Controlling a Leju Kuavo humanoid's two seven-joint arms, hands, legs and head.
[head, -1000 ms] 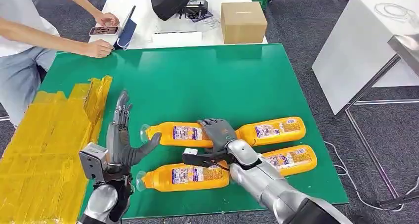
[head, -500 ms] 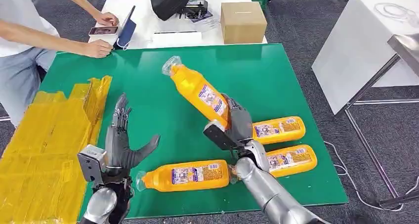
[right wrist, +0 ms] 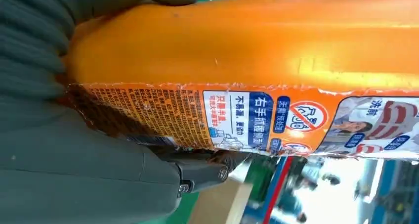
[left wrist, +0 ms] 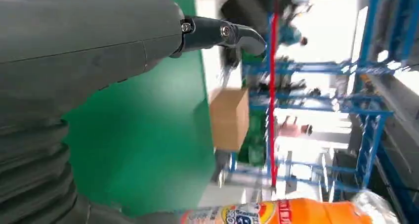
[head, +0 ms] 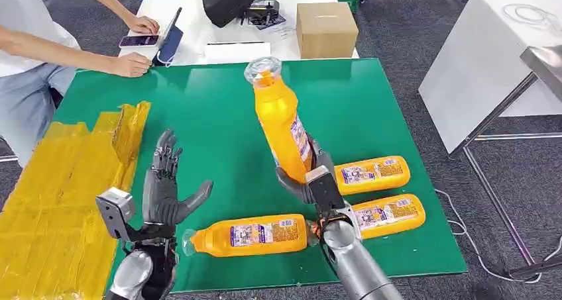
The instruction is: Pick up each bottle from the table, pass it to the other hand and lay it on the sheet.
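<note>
My right hand grips the base of an orange bottle and holds it nearly upright above the green table, clear cap up. In the right wrist view the bottle's orange body and label lie against my fingers. My left hand is raised near the table's front left with fingers spread and thumb out, holding nothing. Three more orange bottles lie flat on the table: one near the front edge, two at the right. The yellow sheet covers the table's left side.
A person's arms reach over the white table at the back left, beside a phone and tablet. A cardboard box and a black bag sit there too. A white table stands at the right.
My right hand has lifted one bottle off the table and swung it from lying flat to almost upright. My left hand stays raised and spread, shifted slightly.
</note>
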